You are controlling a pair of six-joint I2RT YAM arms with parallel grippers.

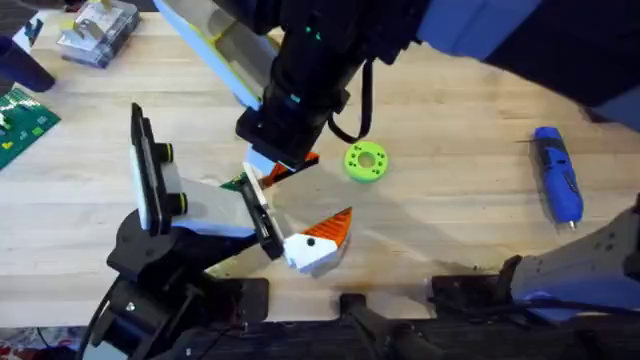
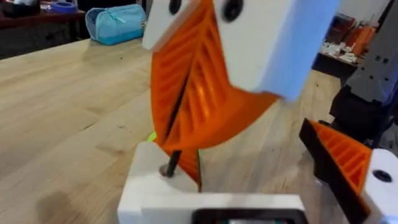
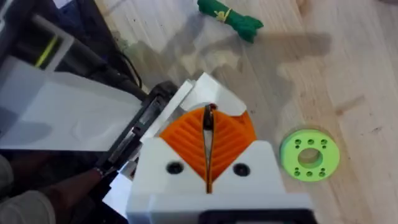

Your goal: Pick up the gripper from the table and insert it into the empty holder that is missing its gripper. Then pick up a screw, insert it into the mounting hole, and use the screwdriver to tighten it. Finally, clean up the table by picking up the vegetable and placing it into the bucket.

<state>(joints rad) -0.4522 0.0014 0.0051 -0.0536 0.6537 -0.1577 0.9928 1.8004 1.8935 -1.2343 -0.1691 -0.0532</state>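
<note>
I had the right claw (image 3: pixel 208 134) pressed together on a screw (image 3: pixel 209 119), the dark shank pinched between the orange ribbed pads so it hung point-down and straight for the hole. In the left wrist view the screw's tip sat at a small hole in a white block, which I took to be part of the holder (image 1: pixel 262 215). The gripper (image 1: pixel 322 240) lay at the end of the holder's black bar, just below the centre of the overhead frame, orange tip pointing to the upper right; it looked seated, which I judged was why the screw came next. The right arm reached across the middle from the upper right, its wrist turned steeply down over the mount. The screwdriver (image 1: pixel 557 175) lay apart at the right of the counter (image 1: pixel 450 210), clear of the work until tightening. The vegetable (image 3: pixel 230 15) rested on the wood beyond the claw, not yet cleared away
</note>
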